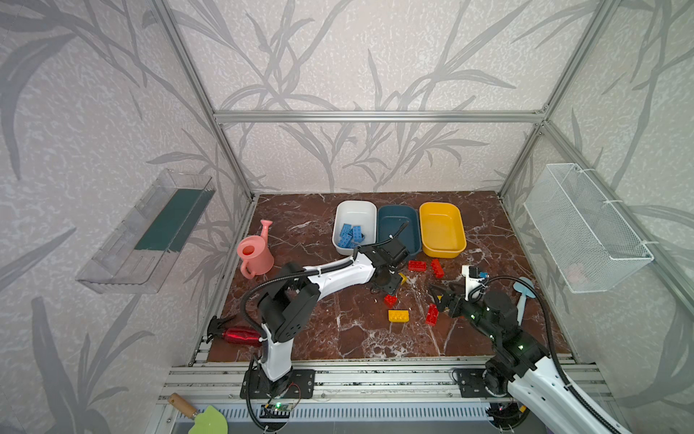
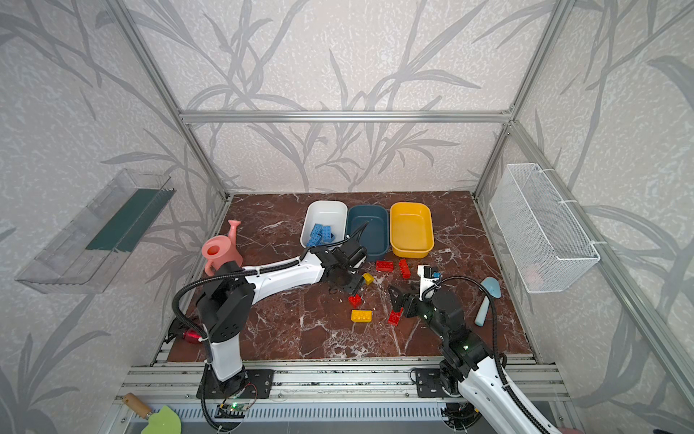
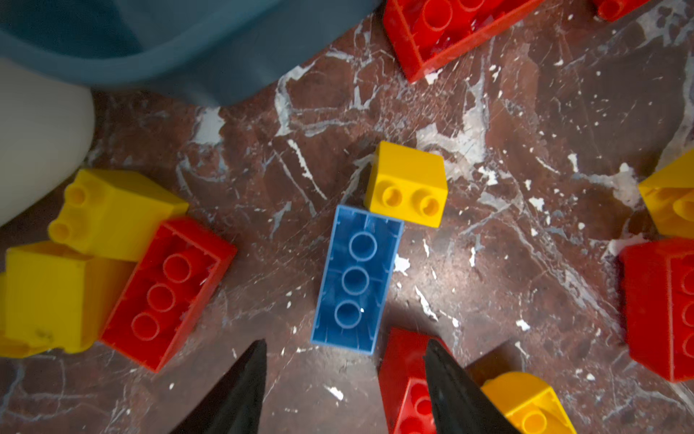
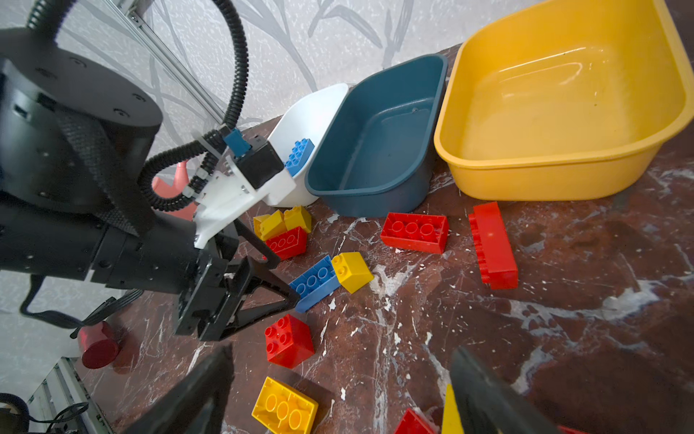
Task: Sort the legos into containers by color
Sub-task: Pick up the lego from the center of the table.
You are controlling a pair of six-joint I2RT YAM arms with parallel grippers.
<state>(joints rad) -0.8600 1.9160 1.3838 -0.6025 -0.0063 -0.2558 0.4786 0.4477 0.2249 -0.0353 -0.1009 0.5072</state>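
The blue oblong plastic brick (image 3: 356, 280) lies studs-down on the table (image 3: 525, 112), just ahead of the left gripper (image 3: 345, 344), its long axis pointing away. The jaws are spread and empty, in line with its narrow width, and this arm looks nearer.

In both top views the left arm (image 1: 338, 276) rises from its base at seven o'clock, elbow bent, forearm stretched toward two o'clock. The left pincer (image 3: 345, 344) points downward, fingers apart, holding nothing. The right arm (image 1: 495, 319) leans in from five o'clock toward eleven. The right pincer (image 4: 342, 351) is held above the table, spread wide, empty.
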